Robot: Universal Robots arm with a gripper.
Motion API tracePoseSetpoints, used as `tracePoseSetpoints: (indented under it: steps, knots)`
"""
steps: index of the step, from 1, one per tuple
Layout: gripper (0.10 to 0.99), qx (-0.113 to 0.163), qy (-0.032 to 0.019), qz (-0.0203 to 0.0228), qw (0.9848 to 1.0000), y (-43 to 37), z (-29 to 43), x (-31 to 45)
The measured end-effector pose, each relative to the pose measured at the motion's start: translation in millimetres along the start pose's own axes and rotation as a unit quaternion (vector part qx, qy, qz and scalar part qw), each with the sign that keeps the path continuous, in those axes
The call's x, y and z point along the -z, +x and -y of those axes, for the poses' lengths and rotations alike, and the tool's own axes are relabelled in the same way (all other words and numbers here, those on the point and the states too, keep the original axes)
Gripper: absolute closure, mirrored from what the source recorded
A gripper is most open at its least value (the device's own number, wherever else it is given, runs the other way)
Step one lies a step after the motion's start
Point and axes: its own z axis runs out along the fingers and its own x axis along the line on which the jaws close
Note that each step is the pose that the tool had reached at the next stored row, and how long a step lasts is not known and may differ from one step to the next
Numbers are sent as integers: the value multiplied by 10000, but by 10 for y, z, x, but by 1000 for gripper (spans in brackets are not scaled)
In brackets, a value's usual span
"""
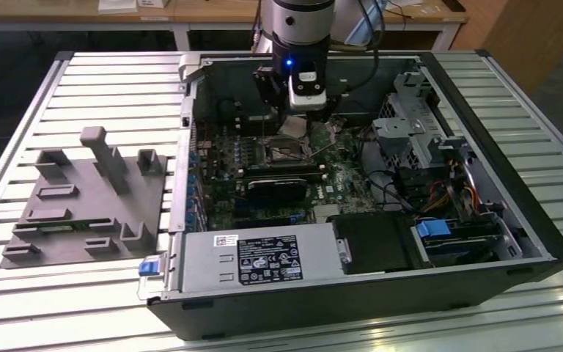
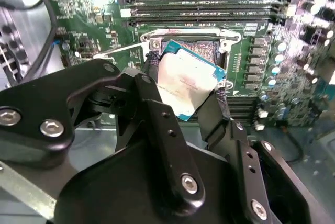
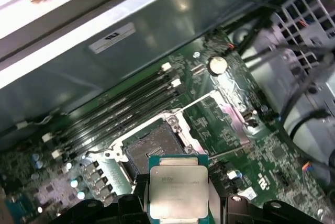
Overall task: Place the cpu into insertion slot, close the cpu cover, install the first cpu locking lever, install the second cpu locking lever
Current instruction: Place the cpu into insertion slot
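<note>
Claw [image 2: 186,80] clamps cpu [image 3: 178,185] by two edges | hovering over bare insertion slot [image 3: 152,149], apart

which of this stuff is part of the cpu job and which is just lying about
In the job:
gripper, shut on the cpu
insertion slot, bare
cpu cover, swung open

Lying about:
memory slots
coin battery
power supply
grey fixture block beside the case
</note>
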Motion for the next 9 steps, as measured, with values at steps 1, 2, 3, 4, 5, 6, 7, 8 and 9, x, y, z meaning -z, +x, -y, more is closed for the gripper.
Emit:
tracePoseSetpoints:
  steps: [1,2,3,4,5,6,7,8,9]
  knots:
    - [549,-90,2,7,10000,0,0,-1]
    - [549,-179,5,13,9998,0,0,-2]
    - [549,-269,7,19,9996,0,0,-3]
    - [549,-367,10,27,9993,0,0,-4]
    - [549,-456,12,33,9990,0,0,-5]
    - [549,-546,14,39,9985,0,0,-6]
    - [549,-635,16,46,9980,0,1,-7]
    - [549,-725,19,52,9974,0,1,-8]
    - [549,-814,21,58,9967,0,1,-9]
